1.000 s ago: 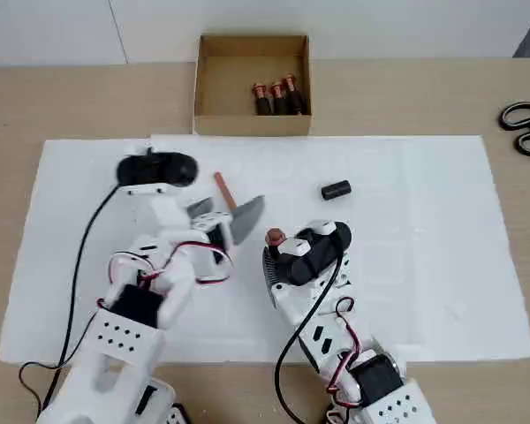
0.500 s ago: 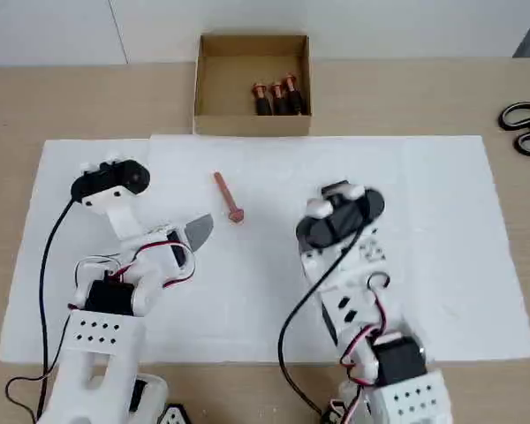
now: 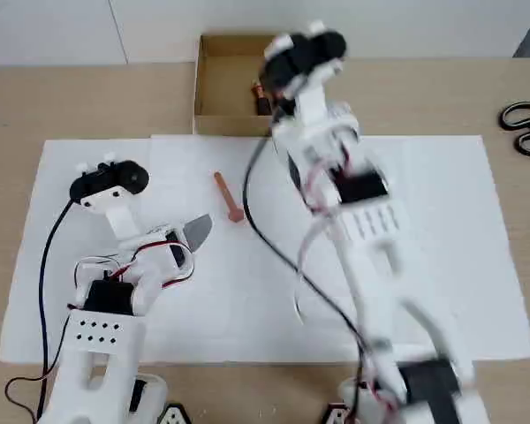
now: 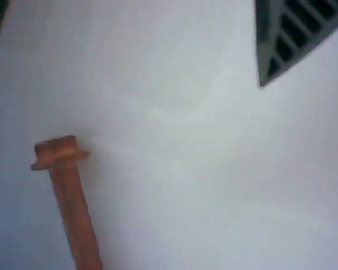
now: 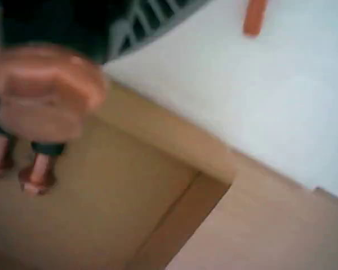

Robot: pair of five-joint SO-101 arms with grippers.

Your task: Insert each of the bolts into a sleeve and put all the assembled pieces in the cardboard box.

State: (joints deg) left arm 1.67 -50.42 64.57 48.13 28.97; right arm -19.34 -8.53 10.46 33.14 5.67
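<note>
A loose bolt [image 3: 227, 196] lies flat on the white sheet [image 3: 424, 265], between the cardboard box [image 3: 208, 88] and the left gripper [image 3: 191, 237]. Its long axis runs diagonally, with the flanged head toward the arms' bases and slightly right and the shank end toward the box. The left gripper hovers near the head with its jaws spread wide and nothing between them. The right arm stretches over the box, and the right gripper [image 5: 96, 48] appears clamped on a bolt-and-sleeve piece [image 5: 42, 93], though the close view is too smeared to be sure. The piece hangs above the box floor with its copper head nearest the wrist camera. Other assembled pieces [image 5: 38, 175] lie below it.
</note>
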